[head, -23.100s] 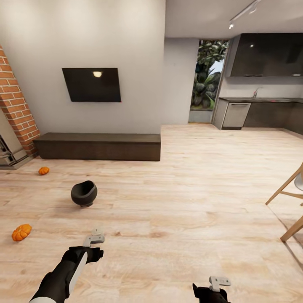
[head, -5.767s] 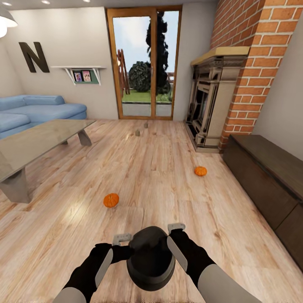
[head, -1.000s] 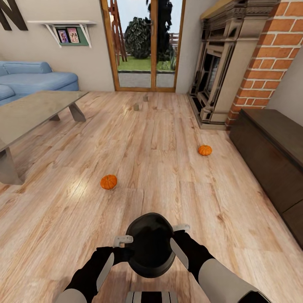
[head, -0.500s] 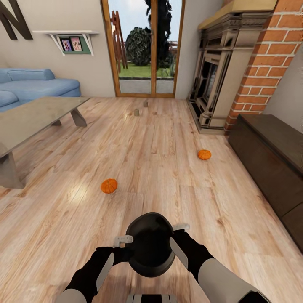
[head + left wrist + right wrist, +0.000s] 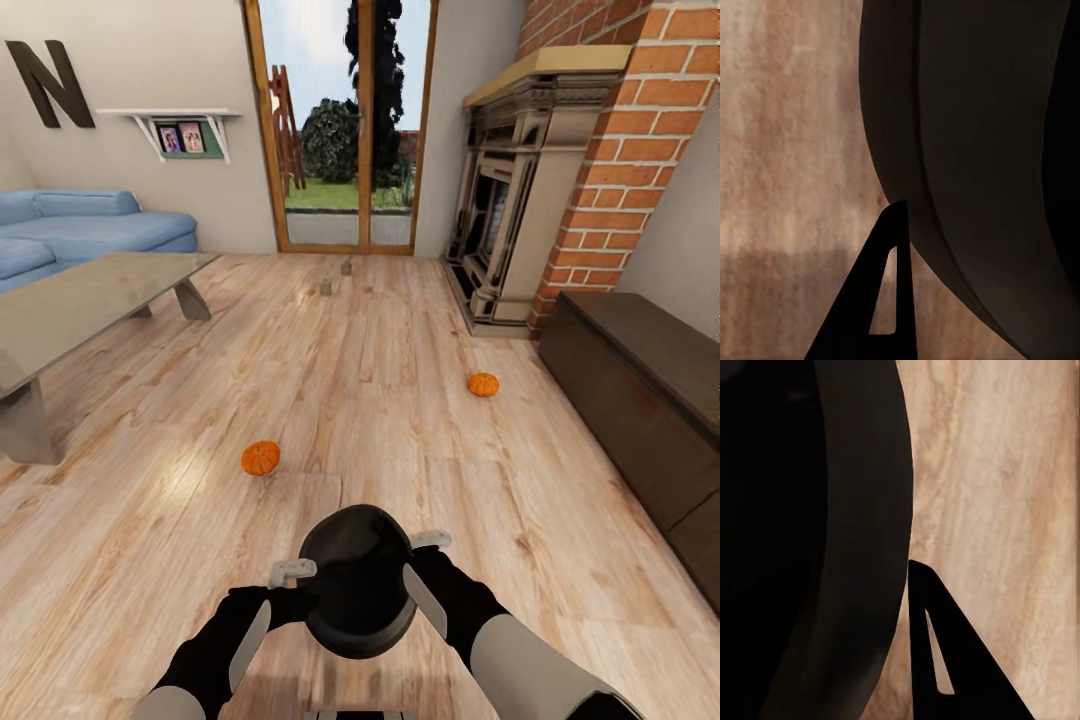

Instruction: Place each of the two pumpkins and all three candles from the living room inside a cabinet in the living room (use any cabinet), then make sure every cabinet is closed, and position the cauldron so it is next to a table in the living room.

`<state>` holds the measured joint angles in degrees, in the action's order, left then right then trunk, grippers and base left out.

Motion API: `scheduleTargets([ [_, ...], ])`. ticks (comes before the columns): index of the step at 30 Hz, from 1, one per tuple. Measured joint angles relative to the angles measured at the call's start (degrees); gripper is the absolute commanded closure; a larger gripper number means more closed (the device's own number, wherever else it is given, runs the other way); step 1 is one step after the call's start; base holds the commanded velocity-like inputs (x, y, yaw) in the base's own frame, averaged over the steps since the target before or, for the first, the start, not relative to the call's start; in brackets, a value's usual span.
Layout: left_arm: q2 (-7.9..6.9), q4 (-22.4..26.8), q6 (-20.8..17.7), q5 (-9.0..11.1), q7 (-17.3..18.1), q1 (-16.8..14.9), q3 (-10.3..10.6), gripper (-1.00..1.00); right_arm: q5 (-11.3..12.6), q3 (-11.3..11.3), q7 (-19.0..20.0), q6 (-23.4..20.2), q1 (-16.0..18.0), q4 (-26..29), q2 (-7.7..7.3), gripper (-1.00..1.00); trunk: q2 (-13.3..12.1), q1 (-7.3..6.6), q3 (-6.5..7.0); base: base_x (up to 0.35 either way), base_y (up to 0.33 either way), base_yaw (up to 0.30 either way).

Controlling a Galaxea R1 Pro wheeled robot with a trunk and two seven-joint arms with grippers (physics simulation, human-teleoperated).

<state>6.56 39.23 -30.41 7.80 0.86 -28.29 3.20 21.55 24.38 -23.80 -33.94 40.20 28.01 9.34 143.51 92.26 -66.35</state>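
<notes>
Cauldron [image 5: 357,580]: black and round, carried in front of the robot's trunk above the wooden floor [image 5: 400,400], between the two arms.
Left gripper [image 5: 292,572]: it presses on the left side of the cauldron. In the left wrist view one dark finger [image 5: 874,300] lies against the curved wall [image 5: 975,165]. I judge it is clamped on the rim, but the second finger is hidden.
Right gripper [image 5: 428,542]: the same on the right side, one finger [image 5: 952,660] outside the wall [image 5: 832,547]; also judged as gripping.
Table [image 5: 70,300]: the grey glossy one stands far to the left, well apart from the cauldron, so this step is not yet done.
Pumpkins: both lie on the floor, one [image 5: 260,457] ahead and a little left, the other [image 5: 483,384] near the cabinet.
Candles: two small brownish cylinders [image 5: 326,287] and [image 5: 347,267] stand far ahead, near the glass door [image 5: 345,130]. A third one I cannot find.
Cabinet [image 5: 640,400]: the dark low unit at the right, its fronts look shut; nothing is put inside as far as one can see.
Progress: early, I judge. Only the cauldron is in hand; five things are left to store.
Views: the head view gives the whole room and the targets; the wrist views give the contact of finger and cauldron wall from close, with floor behind.
</notes>
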Motion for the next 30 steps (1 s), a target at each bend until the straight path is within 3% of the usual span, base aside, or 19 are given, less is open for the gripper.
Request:
scheduleTargets([
  [22,0.01,0.0,0.0,-0.1,0.0,0.0,0.0,1.0,0.0,0.0,0.1,0.1,0.0,-0.1,-0.01,1.0,-0.3,-0.57,4.88,0.0,0.0,0.0],
  [30,-0.01,0.0,0.0,-0.1,0.0,0.0,0.0,1.0,0.1,0.0,0.0,0.1,0.0,-0.1,0.01,1.0,-3.5,-2.32,6.32,0.0,0.0,0.0],
])
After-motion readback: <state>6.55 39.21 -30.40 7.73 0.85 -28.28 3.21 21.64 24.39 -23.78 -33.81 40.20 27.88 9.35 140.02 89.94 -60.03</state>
